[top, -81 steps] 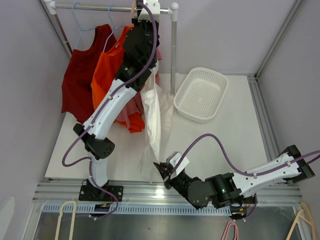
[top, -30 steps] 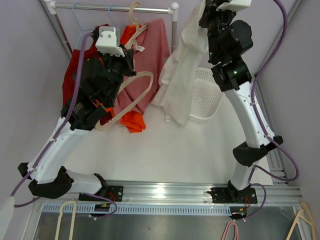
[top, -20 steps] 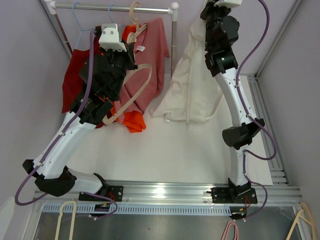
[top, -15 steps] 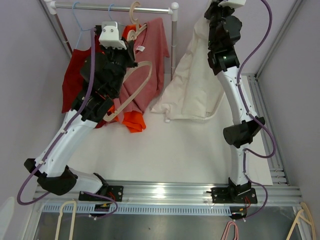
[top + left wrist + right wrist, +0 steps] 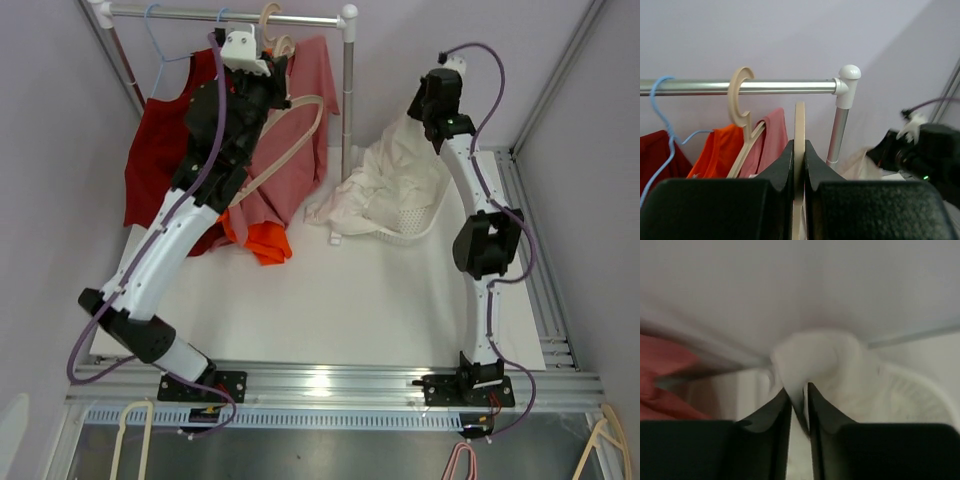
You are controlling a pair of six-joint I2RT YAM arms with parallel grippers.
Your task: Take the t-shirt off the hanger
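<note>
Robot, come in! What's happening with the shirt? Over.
Left gripper shut on bare hanger. Right gripper shut on t-shirt, heaped over basket. Nothing in the way.

No legible text, label, brand, no. or sign can be made out in any of the views.
</note>
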